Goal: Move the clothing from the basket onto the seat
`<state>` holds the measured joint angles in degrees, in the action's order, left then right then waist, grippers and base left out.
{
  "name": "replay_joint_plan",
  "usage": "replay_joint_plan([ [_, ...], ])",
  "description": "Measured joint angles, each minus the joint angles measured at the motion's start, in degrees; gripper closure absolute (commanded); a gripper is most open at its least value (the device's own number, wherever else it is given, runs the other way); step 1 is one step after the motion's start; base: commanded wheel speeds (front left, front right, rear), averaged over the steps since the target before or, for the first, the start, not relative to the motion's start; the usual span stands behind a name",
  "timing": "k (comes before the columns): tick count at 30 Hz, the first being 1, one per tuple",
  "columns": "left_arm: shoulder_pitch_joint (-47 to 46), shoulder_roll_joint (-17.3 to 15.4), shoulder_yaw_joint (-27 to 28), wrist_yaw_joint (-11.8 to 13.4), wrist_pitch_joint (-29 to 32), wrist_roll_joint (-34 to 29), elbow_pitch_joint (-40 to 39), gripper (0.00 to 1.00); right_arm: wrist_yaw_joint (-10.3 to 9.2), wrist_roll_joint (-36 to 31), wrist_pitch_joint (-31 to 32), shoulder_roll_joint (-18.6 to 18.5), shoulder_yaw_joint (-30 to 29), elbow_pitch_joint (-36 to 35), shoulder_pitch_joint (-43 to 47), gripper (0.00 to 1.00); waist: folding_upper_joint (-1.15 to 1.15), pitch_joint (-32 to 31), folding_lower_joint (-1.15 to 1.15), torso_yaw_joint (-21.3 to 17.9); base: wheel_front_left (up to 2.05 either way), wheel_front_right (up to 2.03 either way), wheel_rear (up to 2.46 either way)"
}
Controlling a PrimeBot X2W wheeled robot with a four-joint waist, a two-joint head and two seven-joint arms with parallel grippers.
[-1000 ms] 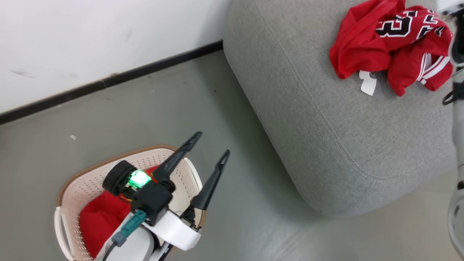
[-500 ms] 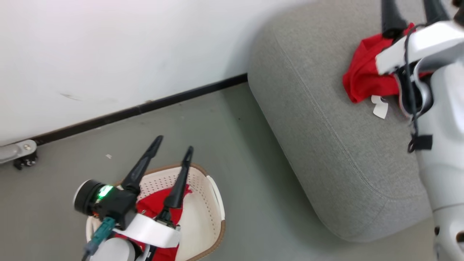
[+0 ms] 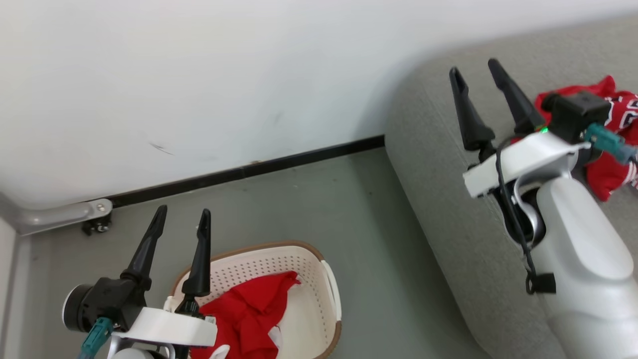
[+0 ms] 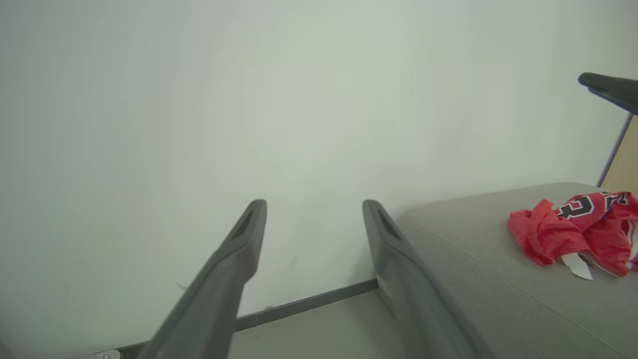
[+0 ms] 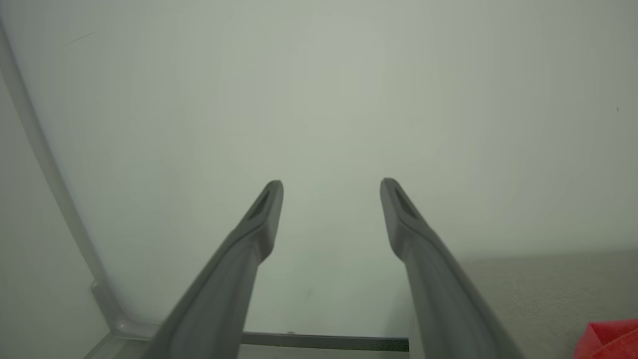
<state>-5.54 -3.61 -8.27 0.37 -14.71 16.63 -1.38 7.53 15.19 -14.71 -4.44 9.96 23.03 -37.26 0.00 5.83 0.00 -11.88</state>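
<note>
head view: the left gripper [image 3: 182,213] hangs over the near left side of the basket [image 3: 279,247], its two fingers spread wide with nothing between them. one red garment [image 3: 249,311] lies crumpled inside the basket, which stands on the floor [image 3: 324,199] near the wall [image 3: 199,75]. the right gripper [image 3: 474,70] is above the seat [image 3: 438,164], also spread wide and empty. just beside its wrist, the numbered garment [image 3: 610,174] lies on the grey cushion.

left wrist view: the left gripper's fingers [image 4: 234,259] point at the bare wall, wide apart and holding nothing. off to the right the numbered garment [image 4: 573,232] rests on the seat [image 4: 473,259], with its white tag [image 4: 578,266] flat on the cushion.

right wrist view: the right gripper [image 5: 329,185] also faces the wall, gaping and empty. the seat [image 5: 538,289] shows at the lower right, with a scrap of red cloth in the bottom corner.

the task looks half done: one piece is on the seat and one is in the basket. the step in hand seems to be fetching that second piece. the left gripper is nearest, but its fingers aim at the wall, not at the cloth. so the next move calls for tipping it down into the basket and closing on a raised fold, clear of the perforated wall. the cloth then has to be lifted above the rim before it is carried across to the seat.
</note>
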Motion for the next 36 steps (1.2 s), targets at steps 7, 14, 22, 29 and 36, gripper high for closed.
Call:
replay_joint_plan([
  [7,2.49,0.14,2.16,-0.01,0.0,0.01,0.65,0.0,-0.01,0.55,0.0,-1.12,-0.32,-4.27,6.53,0.0,0.0,-2.3,0.0,3.18,0.0,0.0,0.0],
  [14,4.49,0.56,3.89,-0.02,0.0,0.24,2.45,0.0,-0.01,1.2,0.0,-1.36,-1.02,-6.6,13.88,0.0,0.0,-4.4,0.0,6.17,0.0,0.0,0.0],
  [22,6.86,1.21,4.46,-0.44,0.0,1.43,5.11,0.0,-0.01,1.11,0.0,-1.24,-1.01,-8.34,22.73,0.0,0.0,-6.58,0.0,9.18,0.0,0.0,0.0],
  [29,7.9,1.27,4.41,-1.08,0.0,1.43,7.89,0.0,-0.01,1.15,0.0,-0.49,-1.31,-9.94,28.98,0.0,0.0,-8.11,0.0,11.32,0.0,0.0,0.0],
  [36,9.11,1.29,4.12,-1.6,0.01,1.42,9.85,0.0,-0.01,0.16,0.01,0.78,-2.29,-11.59,33.73,0.0,0.0,-9.31,0.0,13.06,0.0,0.0,0.0],
])
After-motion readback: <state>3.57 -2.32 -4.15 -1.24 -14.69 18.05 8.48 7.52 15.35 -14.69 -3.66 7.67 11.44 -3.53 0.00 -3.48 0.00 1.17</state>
